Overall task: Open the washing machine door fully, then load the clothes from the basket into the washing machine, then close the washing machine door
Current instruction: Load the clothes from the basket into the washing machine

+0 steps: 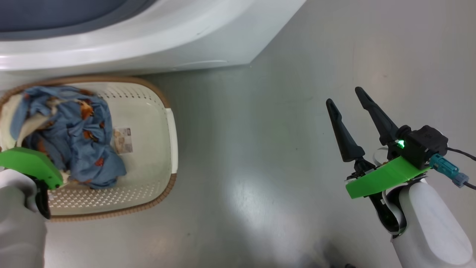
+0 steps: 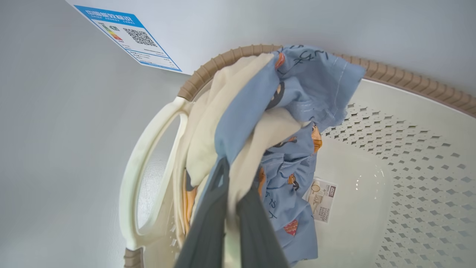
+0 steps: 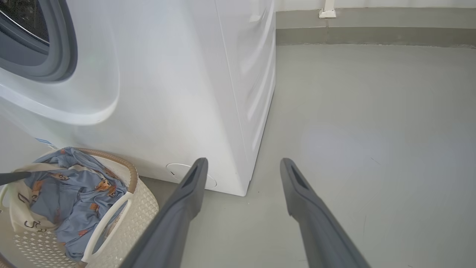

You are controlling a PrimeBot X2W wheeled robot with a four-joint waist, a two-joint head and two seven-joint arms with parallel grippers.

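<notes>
At nine o'clock, the left gripper [image 2: 235,181], pinching soft blue printed clothes [image 1: 83,134], should rise straight above the cream perforated basket [image 1: 173,141]; right gripper [image 1: 345,96] spread.

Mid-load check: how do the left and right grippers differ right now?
The left gripper is shut, the right gripper open. Left pinches the clothes; right holds nothing. Left reaches into the basket; right hangs over the floor. Both have long dark fingers.

Bright, even light; glare on floor [image 1: 256,203]
</notes>
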